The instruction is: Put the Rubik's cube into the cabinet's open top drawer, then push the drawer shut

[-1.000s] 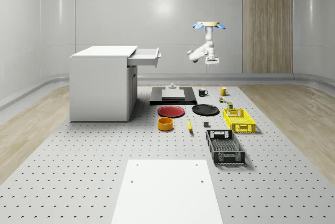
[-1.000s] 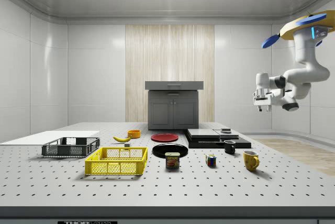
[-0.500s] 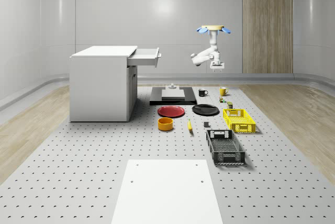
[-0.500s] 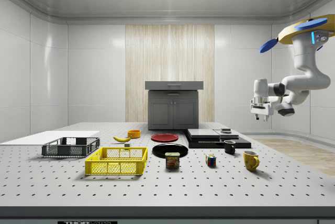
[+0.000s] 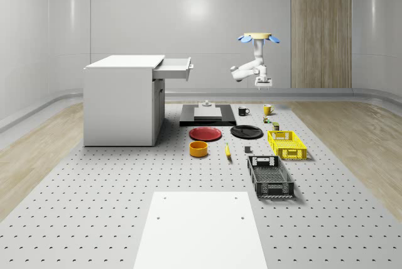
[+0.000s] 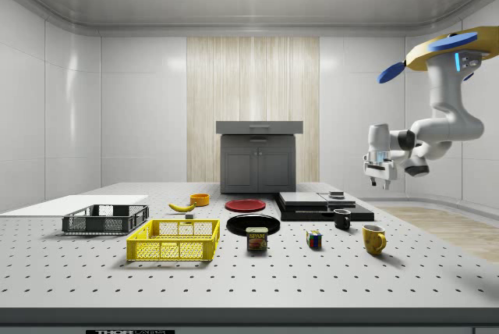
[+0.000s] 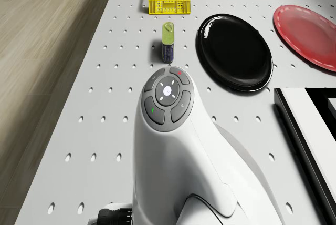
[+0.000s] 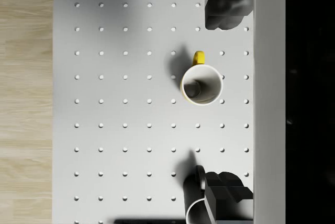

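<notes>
1. Beside the cabinet point(image 5: 120, 100), on the whole-scene view's right, I see its top drawer point(image 5: 173, 68) pulled out and open; every other place below is given from this cabinet.
2. My drone point(image 5: 258, 37) hovers well away from the cabinet, high over the table's point(image 5: 94, 206) far corner on the drawer's side, above the mugs.
3. My gripper point(image 6: 379, 174) hangs below it pointing down, fingers point(image 8: 226, 1) spread apart with nothing between them, straight over the yellow mug point(image 8: 201, 84).
4. The cube point(image 6: 314, 239) sits on the table well apart from the cabinet, between the can point(image 6: 256, 238) and the yellow mug.
5. I judge the coming move turns on this: the cube lies below the gripper and off toward the can, so I must shift that way and descend.
</notes>
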{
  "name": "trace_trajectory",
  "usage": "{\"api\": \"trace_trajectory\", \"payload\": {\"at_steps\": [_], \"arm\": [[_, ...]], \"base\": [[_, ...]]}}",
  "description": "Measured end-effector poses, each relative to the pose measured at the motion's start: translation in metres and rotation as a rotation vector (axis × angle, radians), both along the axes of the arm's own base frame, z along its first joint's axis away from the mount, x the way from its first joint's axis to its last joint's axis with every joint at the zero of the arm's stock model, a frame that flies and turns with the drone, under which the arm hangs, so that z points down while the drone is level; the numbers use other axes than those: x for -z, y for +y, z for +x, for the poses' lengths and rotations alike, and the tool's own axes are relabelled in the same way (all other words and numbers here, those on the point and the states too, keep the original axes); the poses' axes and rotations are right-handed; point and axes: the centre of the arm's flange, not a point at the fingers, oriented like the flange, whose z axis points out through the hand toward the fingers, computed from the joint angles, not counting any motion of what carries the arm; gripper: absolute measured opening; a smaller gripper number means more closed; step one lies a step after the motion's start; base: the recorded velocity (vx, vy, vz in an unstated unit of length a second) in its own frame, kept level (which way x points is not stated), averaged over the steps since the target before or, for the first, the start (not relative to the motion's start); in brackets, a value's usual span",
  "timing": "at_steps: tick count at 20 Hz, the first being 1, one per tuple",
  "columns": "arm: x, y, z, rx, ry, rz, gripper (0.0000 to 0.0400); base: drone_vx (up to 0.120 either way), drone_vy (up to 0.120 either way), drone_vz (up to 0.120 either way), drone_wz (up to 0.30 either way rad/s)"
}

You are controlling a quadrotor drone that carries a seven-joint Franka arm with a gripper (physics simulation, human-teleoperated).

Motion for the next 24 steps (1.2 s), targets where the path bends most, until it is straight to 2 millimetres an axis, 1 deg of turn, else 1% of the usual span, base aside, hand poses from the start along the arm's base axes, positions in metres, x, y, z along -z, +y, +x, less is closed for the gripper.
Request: {"api": "trace_trajectory", "payload": {"at_steps": [7, 24], "arm": [[0.0000, -0.0001, 0.0000, 0.000, 0.000, -0.001, 0.0400], [0.0000, -0.0001, 0.0000, 0.000, 0.000, -0.001, 0.0400]], "base": [[0.120, 0.000, -0.006, 0.000], [0.120, 0.000, -0.120, 0.000]]}}
